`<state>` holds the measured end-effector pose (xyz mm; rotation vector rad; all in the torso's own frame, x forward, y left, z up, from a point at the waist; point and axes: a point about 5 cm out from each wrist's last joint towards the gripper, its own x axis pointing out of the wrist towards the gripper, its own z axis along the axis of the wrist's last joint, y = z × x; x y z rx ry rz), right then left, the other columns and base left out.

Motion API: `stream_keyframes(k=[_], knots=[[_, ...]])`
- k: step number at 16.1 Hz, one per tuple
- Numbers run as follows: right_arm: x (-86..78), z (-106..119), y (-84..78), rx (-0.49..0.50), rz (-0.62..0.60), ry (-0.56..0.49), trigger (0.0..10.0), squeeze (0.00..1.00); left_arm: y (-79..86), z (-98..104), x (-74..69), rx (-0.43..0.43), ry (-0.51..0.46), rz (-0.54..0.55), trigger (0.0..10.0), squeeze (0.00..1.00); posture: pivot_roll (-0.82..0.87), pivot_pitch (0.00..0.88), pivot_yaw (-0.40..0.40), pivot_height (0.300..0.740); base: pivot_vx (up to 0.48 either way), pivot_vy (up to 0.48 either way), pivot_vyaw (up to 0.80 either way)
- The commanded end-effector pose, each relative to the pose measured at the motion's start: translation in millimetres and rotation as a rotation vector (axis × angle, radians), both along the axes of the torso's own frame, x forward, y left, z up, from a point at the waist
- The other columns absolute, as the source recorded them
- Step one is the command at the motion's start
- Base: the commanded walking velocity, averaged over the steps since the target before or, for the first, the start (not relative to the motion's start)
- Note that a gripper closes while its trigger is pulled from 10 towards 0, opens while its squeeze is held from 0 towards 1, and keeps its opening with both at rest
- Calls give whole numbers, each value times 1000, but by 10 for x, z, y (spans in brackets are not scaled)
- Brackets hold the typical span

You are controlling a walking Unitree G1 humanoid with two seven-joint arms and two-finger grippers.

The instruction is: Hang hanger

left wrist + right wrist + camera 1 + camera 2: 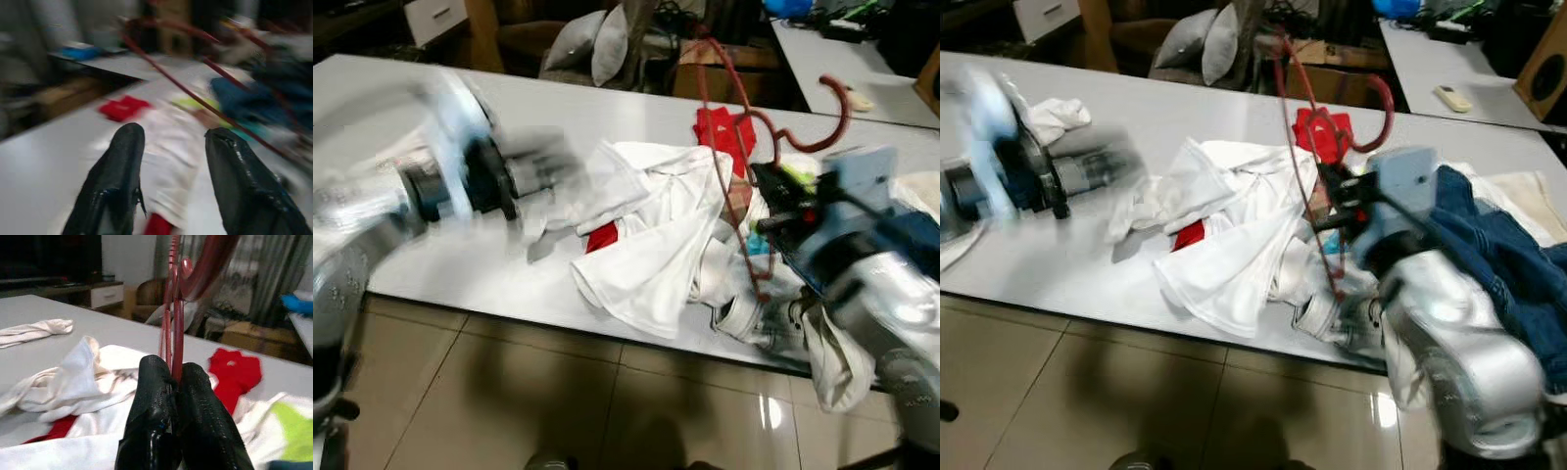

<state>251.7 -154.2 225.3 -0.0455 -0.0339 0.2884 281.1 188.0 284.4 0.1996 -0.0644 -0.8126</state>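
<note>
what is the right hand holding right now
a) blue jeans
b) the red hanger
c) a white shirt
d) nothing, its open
b) In the right wrist view the right hand has its two black fingers pinched shut on the thin red hanger, whose hook curves up above the white shirt lying on the table.
</note>
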Motion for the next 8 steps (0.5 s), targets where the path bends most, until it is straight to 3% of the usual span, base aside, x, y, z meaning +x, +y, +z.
stream_keyframes(k=[1, 2, 3, 4, 5, 7, 8], knots=[[-15, -22, 2, -30, -52, 10, 10000, 0, 53, 1, 81, -29, -39, 141, 10000, 1000, 30, 36, 5, 740, 0, 0, 0], [-35, -57, 38, -52, -83, 20, 10000, 0, 53, -78, 134, -57, -65, 260, 10000, 1000, 24, 47, 19, 740, 0, 0, 0], [-43, -68, 51, -57, -93, 22, 10000, 0, 47, -113, 145, -62, -70, 295, 10000, 1000, 24, 47, 19, 740, 0, 0, 0], [-54, -80, 56, -47, -118, 29, 10000, 0, 27, -154, 148, -72, -74, 318, 10000, 878, 25, 57, 25, 740, 0, 0, 0], [-102, -119, 94, -21, -162, 35, 10000, 0, -48, -328, 125, -116, -56, 391, 10000, 0, 20, 62, 31, 740, 0, 0, 0], [-144, -145, 137, 11, -180, 34, 10000, 0, -109, -475, 95, -142, -33, 458, 10000, 0, 16, 65, 32, 740, 0, 0, 0], [-166, -167, 163, 32, -195, 34, 10000, 0, -165, -576, 68, -107, -28, 478, 10000, 0, 14, 62, 27, 740, 0, 281, 0]])
